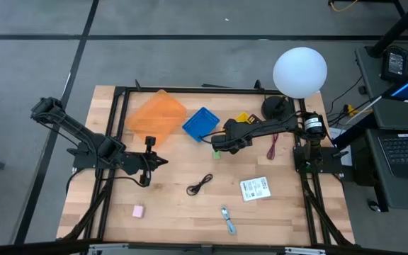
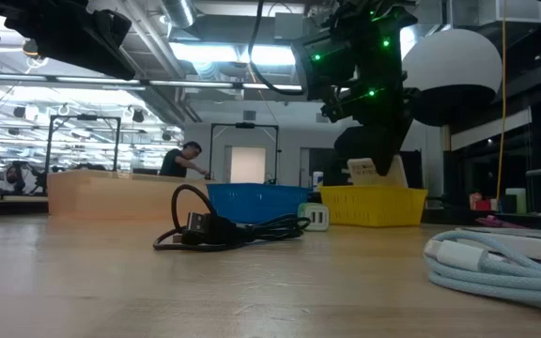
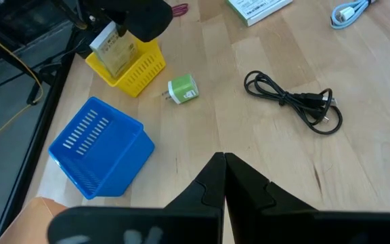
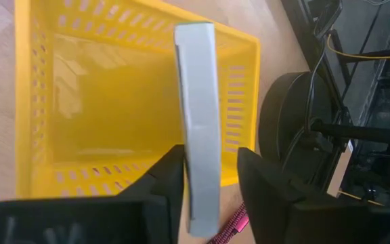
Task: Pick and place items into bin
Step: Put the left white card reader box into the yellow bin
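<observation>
The wooden tabletop [image 1: 183,212] carries everything, and the yellow bin [image 4: 80,102] serves as the landmark. Beside that bin sits a blue bin [image 1: 200,122], and beyond the blue one an orange bin [image 1: 156,115]. The right claw [image 4: 202,176] hangs directly over the yellow bin, letting go of a white card [image 4: 198,122] edge-on between its fingers, the card's far end reaching into the bin's opening. The step in hand looks like the drop: the next move calls for spreading the fingers wider so the card falls inside (a slight lowering first would keep it from catching the rim). The left claw [image 3: 223,177] waits well away from the yellow bin, past the blue one, its fingers pressed together and empty. Still out on the wood, apart from the yellow bin: a white printed packet [image 1: 255,188], a black coiled cable [image 1: 200,185], a coiled light-blue cable [image 1: 228,220], a pink block [image 1: 138,211], and, just beside the bin, a tiny green piece [image 3: 183,89].
</observation>
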